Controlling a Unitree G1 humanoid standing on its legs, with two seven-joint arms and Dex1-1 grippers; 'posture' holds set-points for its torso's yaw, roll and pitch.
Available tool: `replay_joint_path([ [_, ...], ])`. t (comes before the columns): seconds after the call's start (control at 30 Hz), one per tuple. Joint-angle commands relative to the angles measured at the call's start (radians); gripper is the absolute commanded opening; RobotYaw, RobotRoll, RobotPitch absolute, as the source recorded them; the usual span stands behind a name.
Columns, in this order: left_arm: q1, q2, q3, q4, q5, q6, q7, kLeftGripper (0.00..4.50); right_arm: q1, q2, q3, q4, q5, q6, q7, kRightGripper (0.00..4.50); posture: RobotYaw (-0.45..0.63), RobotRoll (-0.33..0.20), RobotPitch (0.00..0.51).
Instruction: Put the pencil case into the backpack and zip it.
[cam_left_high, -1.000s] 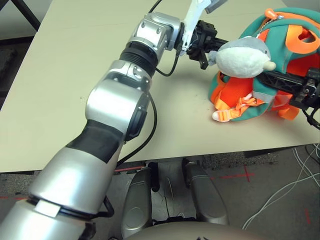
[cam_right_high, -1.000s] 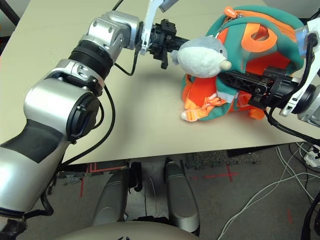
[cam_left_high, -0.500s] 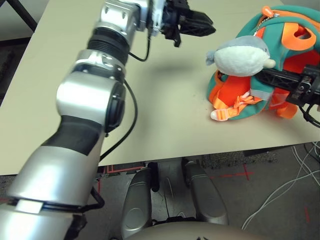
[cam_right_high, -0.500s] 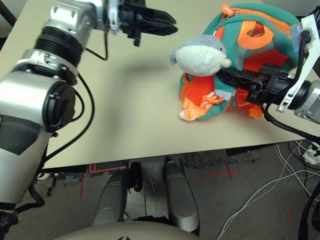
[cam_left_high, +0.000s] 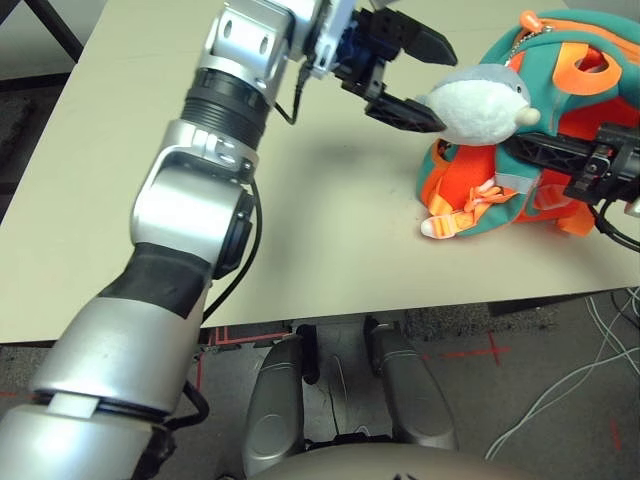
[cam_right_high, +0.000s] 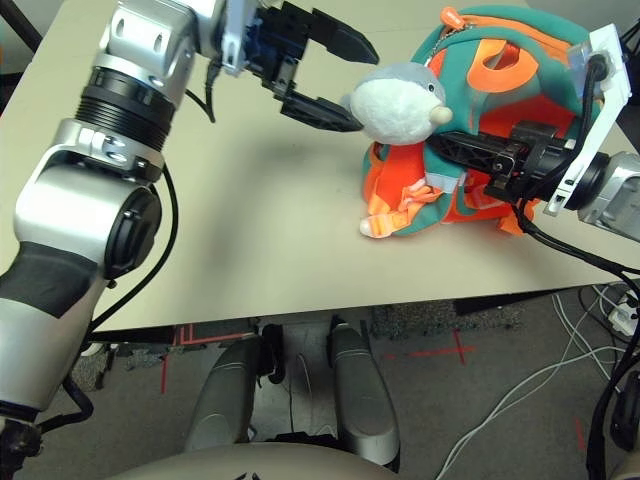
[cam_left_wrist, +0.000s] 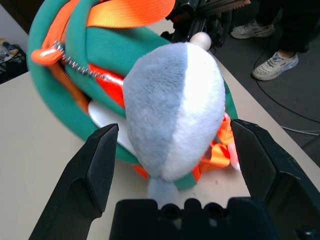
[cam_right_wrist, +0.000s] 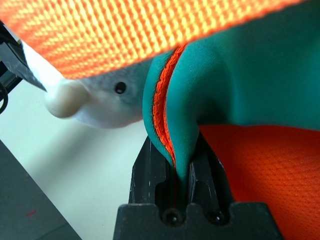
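The backpack (cam_right_high: 540, 60) lies on a pale, plain desk (cam_left_high: 330, 240) — its near edge above a grey floor (cam_left_high: 400, 350) marked with red lines, white cables (cam_right_high: 500, 400) trailing across it. 2 shoes (cam_left_wrist: 277, 65) stand beyond. No writing can be made out. The left hand (cam_left_high: 430, 85) is spread around the plush toy (cam_left_wrist: 175, 110); the right hand (cam_right_wrist: 179, 165) pinches the backpack's teal, orange-edged fabric.
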Motion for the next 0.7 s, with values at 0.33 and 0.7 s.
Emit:
replay_joint_path([
  [0.33, 0.007, -0.015, 0.013, 0.064, -0.025, 0.027, 0.048, 2.08, 0.030, 0.019, -0.007, -0.041, 0.010, 0.034, -0.018, 0.12, -0.11, 0.000, 0.244],
  [0.7, -0.001, 0.165, 0.122, 0.079, -0.075, 0.153, 0.143, 0.27, 0.036, 0.019, 0.004, -0.028, -0.018, 0.034, -0.001, 0.12, -0.09, 0.000, 0.246],
])
